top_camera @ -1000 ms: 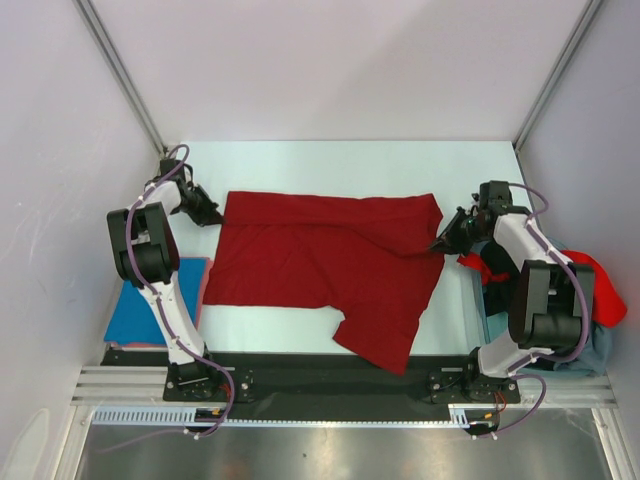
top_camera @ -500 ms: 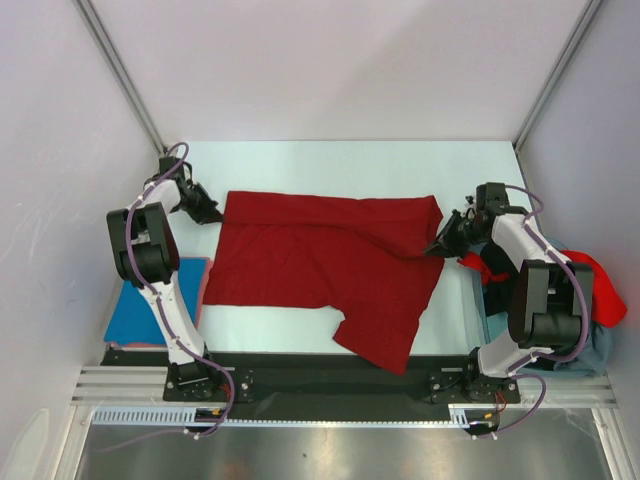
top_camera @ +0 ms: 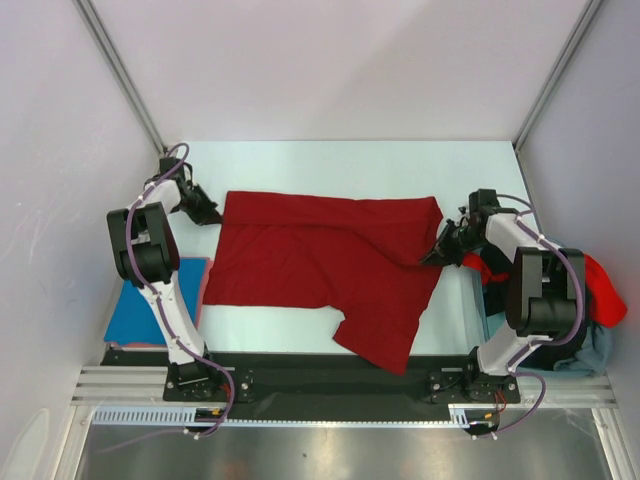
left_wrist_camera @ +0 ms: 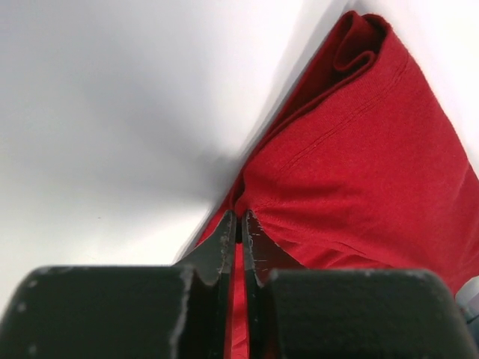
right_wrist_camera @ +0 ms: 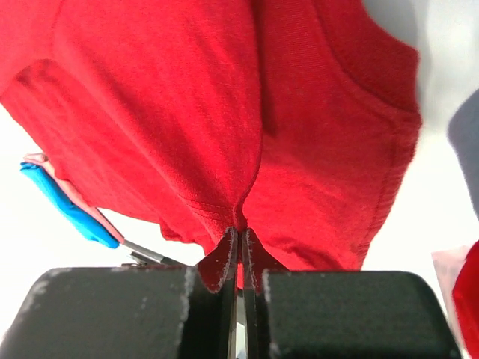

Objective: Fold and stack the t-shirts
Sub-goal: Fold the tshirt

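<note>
A dark red t-shirt (top_camera: 320, 260) lies spread across the middle of the table, one sleeve pointing toward the near edge. My left gripper (top_camera: 214, 215) is at the shirt's far left corner, jaws shut on a pinch of the red cloth (left_wrist_camera: 359, 164); in the left wrist view that gripper (left_wrist_camera: 241, 218) has cloth between its tips. My right gripper (top_camera: 434, 256) sits at the shirt's right edge. In the right wrist view it (right_wrist_camera: 241, 232) is shut on a gathered fold of the shirt (right_wrist_camera: 224, 112).
A bright blue t-shirt (top_camera: 150, 312) lies folded at the left beside the left arm's base, also seen as a blue t-shirt edge (right_wrist_camera: 63, 206). At the right edge is a pile: a brighter red shirt (top_camera: 606, 290), a black one (top_camera: 495, 272), pale grey-blue cloth (top_camera: 592, 352).
My right gripper has shifted a little left and toward the near edge with the shirt's edge in it. The left arm has not moved.
</note>
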Tool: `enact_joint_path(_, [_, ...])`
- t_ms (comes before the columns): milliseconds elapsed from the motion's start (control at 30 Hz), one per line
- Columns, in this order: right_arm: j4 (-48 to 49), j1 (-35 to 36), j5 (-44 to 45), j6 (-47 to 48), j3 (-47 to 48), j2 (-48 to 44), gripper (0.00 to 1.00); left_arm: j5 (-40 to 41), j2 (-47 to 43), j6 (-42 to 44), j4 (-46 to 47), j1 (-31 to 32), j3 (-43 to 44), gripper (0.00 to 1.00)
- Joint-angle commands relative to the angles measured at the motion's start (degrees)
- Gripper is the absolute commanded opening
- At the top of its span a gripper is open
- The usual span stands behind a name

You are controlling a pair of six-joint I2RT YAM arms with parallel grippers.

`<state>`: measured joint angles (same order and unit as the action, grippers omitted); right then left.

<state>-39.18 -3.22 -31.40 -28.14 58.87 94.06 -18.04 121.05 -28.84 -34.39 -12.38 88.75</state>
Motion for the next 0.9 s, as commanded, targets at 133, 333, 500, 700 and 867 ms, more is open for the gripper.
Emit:
enact_joint_path(133, [-4.2, -0.6, 3.2, 4.8, 9.8, 2.4, 0.19, 3.6, -2.1, 1.2, -1.4, -0.9, 2.1, 0.23])
enact_joint_path(333, [7.8, -2.9, 6.3, 5.0, 21.8, 8.1, 0.55, 1.6, -2.9, 4.3, 0.1, 0.3, 6.8, 0.57])
enact_joint_path(500, [8.2, -3.1, 5.6, 5.5, 36.4, 21.6, 0.64, -0.9, 3.8, 6.5, 0.6, 1.6, 15.1, 0.62])
enact_joint_path(700, [3.3, -3.6, 6.6, 7.2, 47.1, 30.5, 0.62, -1.6, 12.8, 7.3, -0.2, 4.0, 24.5, 0.58])
enact_joint_path(867, [2.4, -4.0, 7.1, 7.9, 49.3, 32.9, 0.59, -2.5, 15.0, 7.0, -1.3, 5.2, 26.2, 0.54])
